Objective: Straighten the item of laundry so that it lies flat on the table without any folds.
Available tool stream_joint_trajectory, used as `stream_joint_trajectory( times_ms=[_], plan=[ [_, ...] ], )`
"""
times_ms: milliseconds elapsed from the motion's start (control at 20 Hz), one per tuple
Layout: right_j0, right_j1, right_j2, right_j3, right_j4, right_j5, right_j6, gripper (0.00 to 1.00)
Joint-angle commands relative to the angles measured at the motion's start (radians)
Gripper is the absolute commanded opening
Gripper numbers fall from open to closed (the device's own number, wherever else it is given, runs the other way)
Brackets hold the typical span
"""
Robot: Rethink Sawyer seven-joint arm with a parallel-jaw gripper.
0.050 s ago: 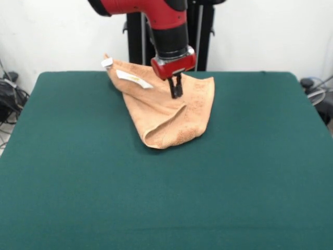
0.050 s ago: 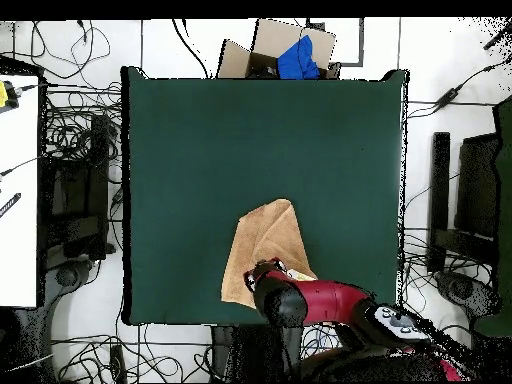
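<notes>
One towel (image 1: 166, 112) lay folded and rumpled under the claw (image 1: 176, 94), its white label (image 1: 133, 79) off to one side; the claw looked pinched narrow, perhaps gripping cloth, above the green tabletop (image 1: 166, 198).

Surface: large rectangular table (image 1: 250, 182) (image 2: 200, 150), dark green felt-like cloth cover.
Lying on it: small orange-tan terry hand towel (image 1: 166, 117) (image 2: 262, 240), folded, near one edge.

Bright even light, soft shadows, no glare
</notes>
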Motion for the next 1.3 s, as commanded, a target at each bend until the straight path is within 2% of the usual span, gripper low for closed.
stream_joint_trajectory(
  times_ms=[50, 600, 900, 950, 1300],
  plan=[
    [-0.011, 0.027, 0.006, -0.095, 0.021, -0.04, 0.185, 0.0],
    [-0.044, 0.02, 0.046, -0.158, -0.008, 0.027, 0.113, 0.0],
    [-0.039, 0.014, 0.038, -0.153, -0.006, 0.025, 0.124, 0.0],
    [-0.035, 0.012, 0.032, -0.154, -0.007, 0.026, 0.125, 1.0],
    [-0.031, 0.008, 0.026, -0.142, 0.01, 0.039, 0.138, 1.0]
  ],
)
